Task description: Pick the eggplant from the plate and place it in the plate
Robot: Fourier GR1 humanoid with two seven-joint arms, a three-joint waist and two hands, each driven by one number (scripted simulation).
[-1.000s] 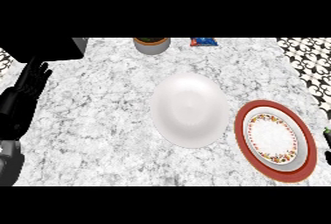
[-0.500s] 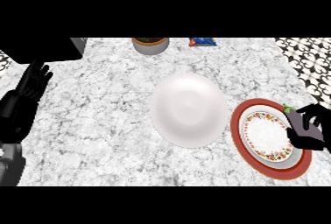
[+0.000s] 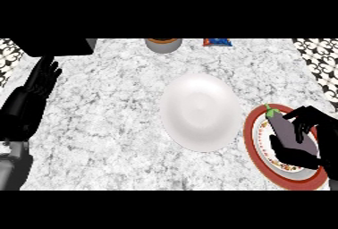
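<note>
A dark purple eggplant (image 3: 282,129) with a green stem is held over the red-rimmed patterned plate (image 3: 253,144) at the right edge of the counter. My right hand (image 3: 305,138) is over that plate, its fingers and thumb curled round the eggplant's lower part. A plain white plate (image 3: 200,112) sits in the middle of the counter, just left of the red-rimmed one. My left hand (image 3: 36,91) rests open at the far left, fingers pointing up.
A brown-topped cup (image 3: 163,44) and a blue packet (image 3: 217,42) stand at the counter's back edge. A dark box (image 3: 56,46) fills the back left corner. Patterned floor shows beyond the counter on both sides.
The view has shifted left, so both plates sit further right. My right hand came in from the right edge carrying the eggplant over the red-rimmed plate. The left hand stays resting.
</note>
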